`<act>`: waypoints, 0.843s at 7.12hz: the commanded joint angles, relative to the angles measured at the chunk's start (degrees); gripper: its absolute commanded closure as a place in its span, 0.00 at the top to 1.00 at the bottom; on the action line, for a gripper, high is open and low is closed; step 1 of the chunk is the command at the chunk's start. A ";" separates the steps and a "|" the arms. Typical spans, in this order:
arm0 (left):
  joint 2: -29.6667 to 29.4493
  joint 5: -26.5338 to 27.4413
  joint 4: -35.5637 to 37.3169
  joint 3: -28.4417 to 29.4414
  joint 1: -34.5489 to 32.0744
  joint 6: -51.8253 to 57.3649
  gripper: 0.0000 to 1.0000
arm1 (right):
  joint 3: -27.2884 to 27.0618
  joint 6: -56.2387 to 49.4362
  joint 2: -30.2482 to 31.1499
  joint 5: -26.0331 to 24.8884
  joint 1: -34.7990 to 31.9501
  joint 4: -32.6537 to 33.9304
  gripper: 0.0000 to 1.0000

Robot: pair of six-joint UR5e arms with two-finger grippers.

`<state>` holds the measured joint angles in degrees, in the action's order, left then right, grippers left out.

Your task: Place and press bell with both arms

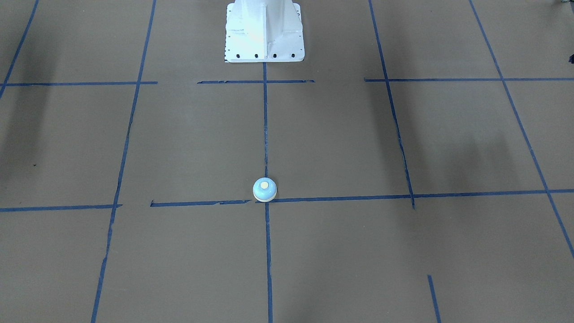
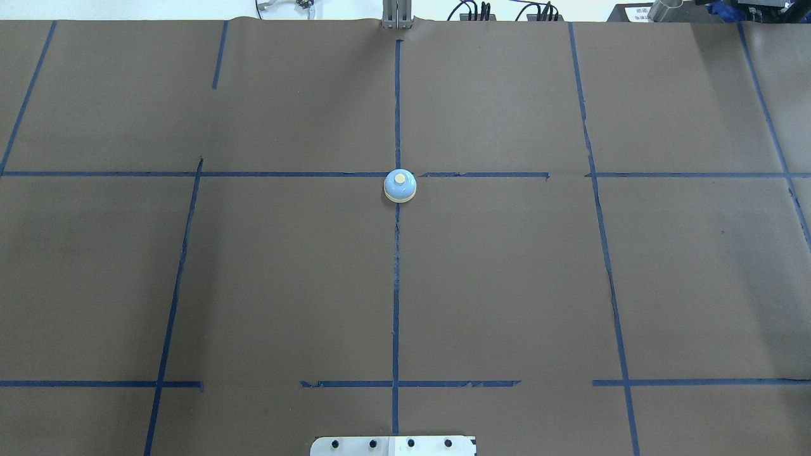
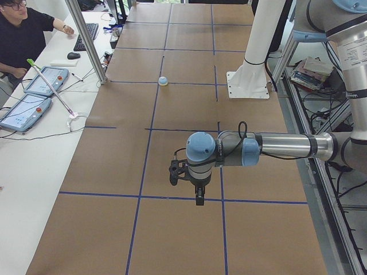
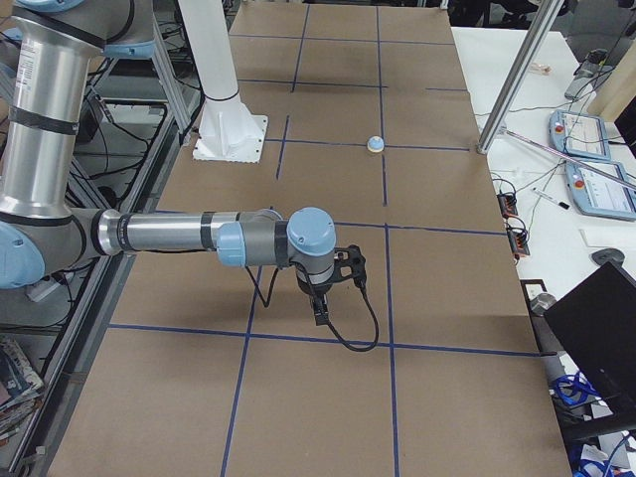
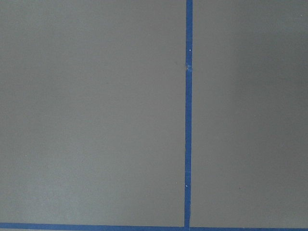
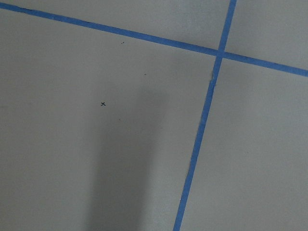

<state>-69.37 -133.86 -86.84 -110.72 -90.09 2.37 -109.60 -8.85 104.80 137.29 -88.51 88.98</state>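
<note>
The light-blue bell [image 1: 264, 189] with its cream button stands upright and alone at a blue tape crossing in the middle of the table. It also shows in the overhead view [image 2: 400, 185] and small in both side views [image 3: 163, 81] [image 4: 375, 144]. My left gripper [image 3: 198, 195] hangs over the table far from the bell, near the left end. My right gripper [image 4: 320, 313] hangs far from it near the right end. Both show only in the side views, so I cannot tell whether they are open or shut. The wrist views show only paper and tape.
The table is covered in brown paper with a blue tape grid [image 2: 396, 285]. The white bolted pedestal [image 1: 264, 33] stands at the robot's side. A seated person [image 3: 26, 34], tablets [image 3: 26, 109] and a metal post [image 3: 86, 40] are at the far side bench.
</note>
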 commanded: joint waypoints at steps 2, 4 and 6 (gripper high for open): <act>0.03 0.00 0.00 0.06 0.09 0.00 1.00 | -0.71 -0.20 0.14 -0.70 1.05 0.23 1.00; 0.03 0.00 0.00 0.24 0.09 0.00 1.00 | 0.25 -0.11 1.19 -1.93 0.97 0.50 1.00; 0.03 0.00 0.00 0.33 0.09 0.00 1.00 | -0.70 5.56 0.41 -1.77 1.32 -0.90 1.00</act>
<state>-69.35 -133.86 -86.84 -110.43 -90.00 2.37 -109.78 -6.97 105.66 135.43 -87.44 89.12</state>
